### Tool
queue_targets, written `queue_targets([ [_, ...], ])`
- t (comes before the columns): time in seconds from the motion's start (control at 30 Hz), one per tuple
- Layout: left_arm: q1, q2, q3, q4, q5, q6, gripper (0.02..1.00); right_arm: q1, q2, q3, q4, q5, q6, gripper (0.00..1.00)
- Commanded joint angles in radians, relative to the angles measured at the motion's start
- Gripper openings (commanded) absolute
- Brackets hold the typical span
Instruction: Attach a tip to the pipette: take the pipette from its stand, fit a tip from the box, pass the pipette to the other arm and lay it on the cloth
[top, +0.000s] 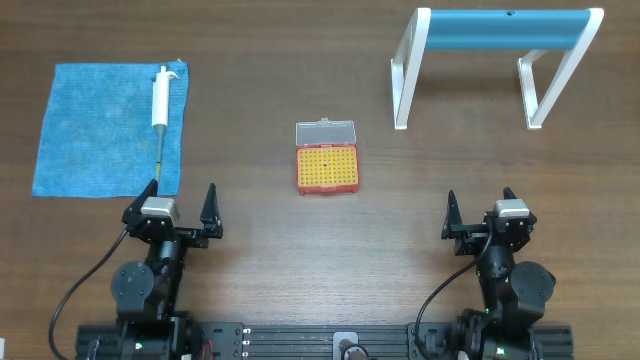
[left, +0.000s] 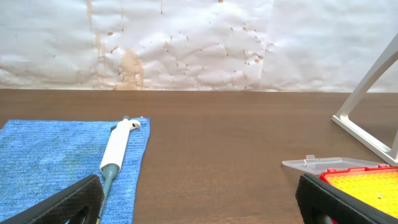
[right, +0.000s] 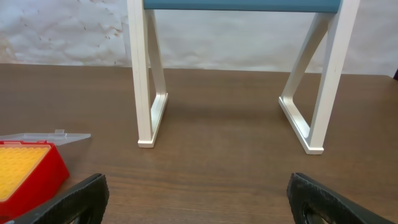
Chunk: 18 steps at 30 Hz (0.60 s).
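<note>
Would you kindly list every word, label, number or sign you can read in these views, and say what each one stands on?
None: no text can be read in any view.
The pipette on the blue cloth, the red tip box and the stand show no legible print; any marking on the pipette is too small to tell.

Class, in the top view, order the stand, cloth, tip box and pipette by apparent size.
1. Stand, though raised nearer the camera, so unsure.
2. Cloth.
3. Tip box.
4. Pipette: longer than the box, but far slimmer.
</note>
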Motion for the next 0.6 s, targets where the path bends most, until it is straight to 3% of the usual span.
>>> queue_targets([
  [0.03,-0.003,-0.004,-0.001,-0.011,-0.011,-0.009,0.993,-0.002,-0.003,-0.005,0.0,0.012,0.011,0.932],
  [0.17,-0.003,-0.004,-0.001,-0.011,-0.011,-0.009,0.996,0.033,-0.008,-0.005,0.006,0.056,-0.023,0.932],
  [0.37,-0.003,-0.004,-0.001,-0.011,-0.011,-0.009,0.996,0.189,-0.008,-0.022,0.037,0.156,-0.021,0.932],
  [0.47,-0.003,-0.004,-0.001,-0.011,-0.011,-0.009,0.996,0.249,-0.008,-0.027,0.05,0.251,-0.014,0.932],
  [0.6,-0.003,-0.004,-0.001,-0.011,-0.011,-0.009,0.996,0.254,-0.008,-0.027,0.05,0.259,-0.015,0.934],
])
